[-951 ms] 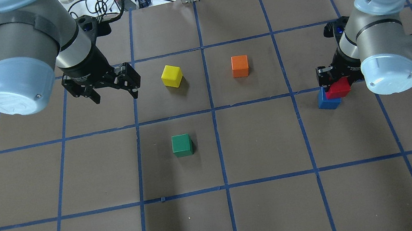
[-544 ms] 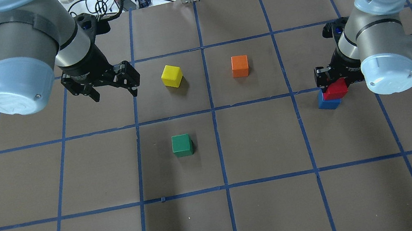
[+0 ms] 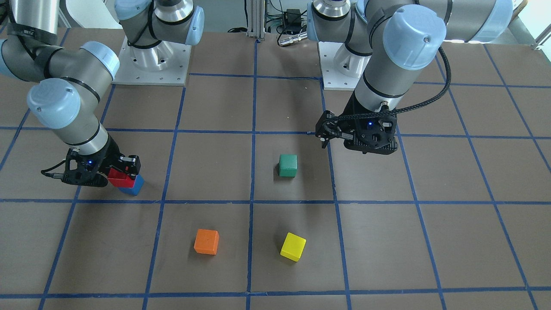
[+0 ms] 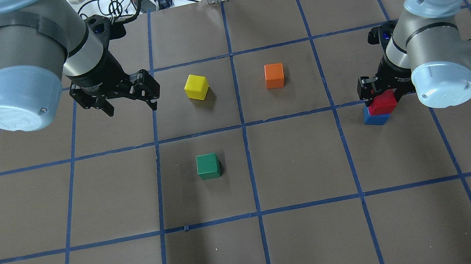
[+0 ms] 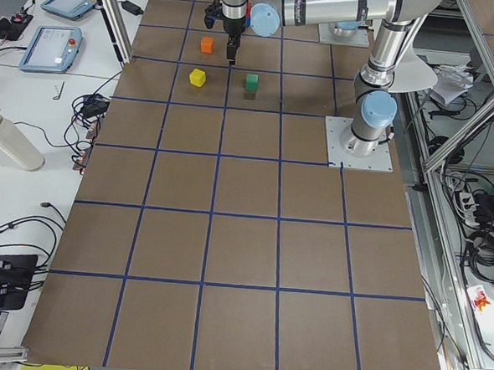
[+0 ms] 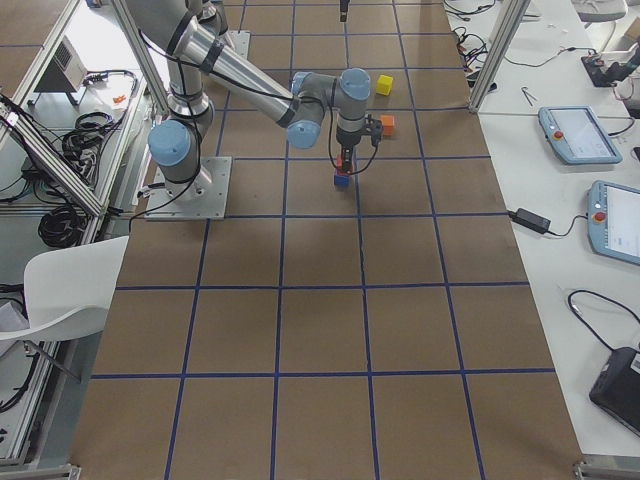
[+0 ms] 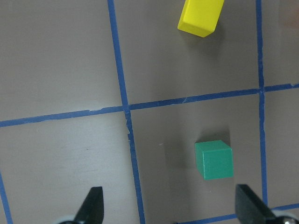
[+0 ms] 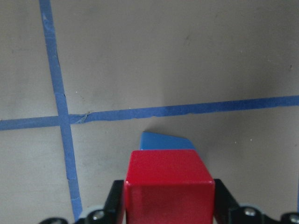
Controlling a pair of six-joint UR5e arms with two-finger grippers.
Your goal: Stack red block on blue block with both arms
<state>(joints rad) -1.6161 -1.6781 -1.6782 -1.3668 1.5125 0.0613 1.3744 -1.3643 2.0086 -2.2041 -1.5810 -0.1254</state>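
Note:
My right gripper (image 4: 380, 97) is opening around the red block (image 4: 382, 103), which sits right over the blue block (image 4: 374, 119), so close that I cannot tell whether they touch. In the right wrist view the red block (image 8: 168, 179) sits between the fingers (image 8: 114, 200), with the blue block (image 8: 166, 141) peeking out beyond it. The front view shows red (image 3: 119, 176) on top of blue (image 3: 133, 188). My left gripper (image 4: 131, 107) is open and empty, hovering left of the yellow cube.
A yellow cube (image 4: 196, 86), an orange cube (image 4: 274, 75) and a green cube (image 4: 208, 166) stand apart on the brown mat with blue tape lines. The left wrist view shows the green cube (image 7: 214, 159) and the yellow cube (image 7: 201, 16) below my open fingers.
My right gripper has carried the red block very slightly left, closer over the blue block. My left gripper has stayed where it was.

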